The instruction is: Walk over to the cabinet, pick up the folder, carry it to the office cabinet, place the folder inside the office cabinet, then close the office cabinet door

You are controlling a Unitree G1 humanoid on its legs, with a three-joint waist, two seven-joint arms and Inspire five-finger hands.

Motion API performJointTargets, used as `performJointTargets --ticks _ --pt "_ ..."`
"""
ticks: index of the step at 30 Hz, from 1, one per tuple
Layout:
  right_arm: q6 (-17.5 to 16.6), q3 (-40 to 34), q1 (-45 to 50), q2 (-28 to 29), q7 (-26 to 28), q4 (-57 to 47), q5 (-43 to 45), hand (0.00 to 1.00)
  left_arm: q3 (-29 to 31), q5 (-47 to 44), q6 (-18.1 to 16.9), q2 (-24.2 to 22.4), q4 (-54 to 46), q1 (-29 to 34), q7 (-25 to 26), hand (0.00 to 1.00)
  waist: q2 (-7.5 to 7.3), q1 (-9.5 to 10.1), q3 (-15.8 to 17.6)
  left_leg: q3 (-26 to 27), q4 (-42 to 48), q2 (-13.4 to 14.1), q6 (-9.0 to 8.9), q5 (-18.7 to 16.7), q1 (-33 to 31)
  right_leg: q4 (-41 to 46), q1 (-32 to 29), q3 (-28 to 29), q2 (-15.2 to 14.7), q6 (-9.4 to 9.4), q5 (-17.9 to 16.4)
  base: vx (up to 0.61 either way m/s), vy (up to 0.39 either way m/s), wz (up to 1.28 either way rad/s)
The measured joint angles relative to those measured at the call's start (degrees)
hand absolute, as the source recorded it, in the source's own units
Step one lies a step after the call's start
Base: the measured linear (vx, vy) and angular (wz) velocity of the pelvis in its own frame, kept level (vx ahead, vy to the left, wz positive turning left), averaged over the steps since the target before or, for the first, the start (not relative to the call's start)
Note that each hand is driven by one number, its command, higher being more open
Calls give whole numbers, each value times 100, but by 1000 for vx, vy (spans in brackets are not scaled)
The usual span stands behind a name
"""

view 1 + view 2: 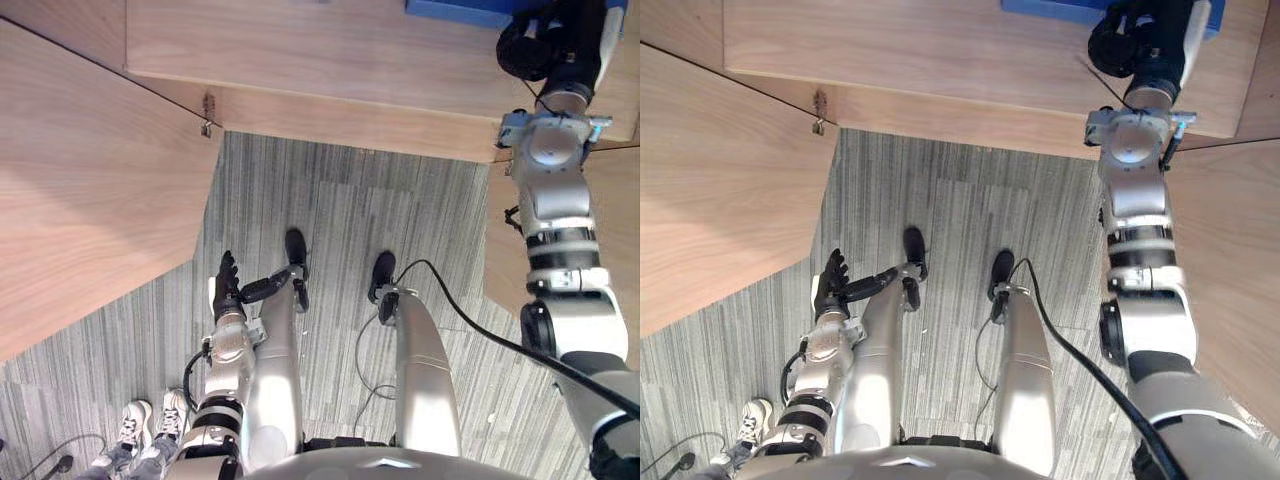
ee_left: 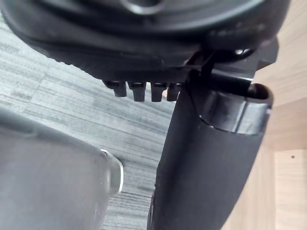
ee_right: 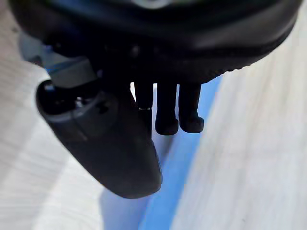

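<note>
The right hand is reached into the open cabinet, above the blue folder, which lies on the wooden shelf inside. In the right wrist view the fingers hang side by side, nearly straight, pointing down at the folder, with the thumb set apart from them and lying over the folder's near edge. Nothing is gripped between thumb and fingers; whether the fingertips touch the blue cover cannot be told. The left hand hangs low beside the robot above the grey striped floor, holding nothing. Its fingers are straight and slightly spread and its thumb sticks out to the side. A large wood panel slants in on the left, with a small metal fitting at its corner, just beside the cabinet's front edge. A person's white shoes stand on the floor near the left arm.
</note>
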Motion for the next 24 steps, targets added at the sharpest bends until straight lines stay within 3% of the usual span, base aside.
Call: performJointTargets --ticks 5,10,15,18,24 --pt "-521 33 1908 798 6 -1344 -11 0 -48 64 132 -126 16 90 -158 100 1 -28 -6 141 9 88 -22 -244 772 -196 776 95 71 23 -24 23 8 -15" --pt "-544 500 3731 1614 413 -1630 -32 0 -52 148 194 -102 14 449 -263 100 -21 -82 -98 329 -356 90 -68 -289 1768 -561 1679 152 92 39 -22 45 -9 -11" --pt "-624 899 5108 2131 1049 -1591 -466 0 -105 340 237 -85 326 999 -406 100 -94 -145 -571 444 -941 88 -148 -225 2631 -1182 2500 160 172 75 21 125 -31 -7" --pt "-851 921 5314 2260 1313 -729 -763 0 -115 453 299 14 947 1077 -504 100 -175 -265 -939 447 -1512 6 -203 -48 3135 -1831 3033 108 209 120 204 221 -24 3" --pt "-781 886 5139 2188 1495 1245 -1863 0 -116 844 320 120 1528 1201 -587 100 -152 -310 -1276 764 -2566 -106 -228 228 4178 -3074 4031 256 277 216 736 142 27 -18"
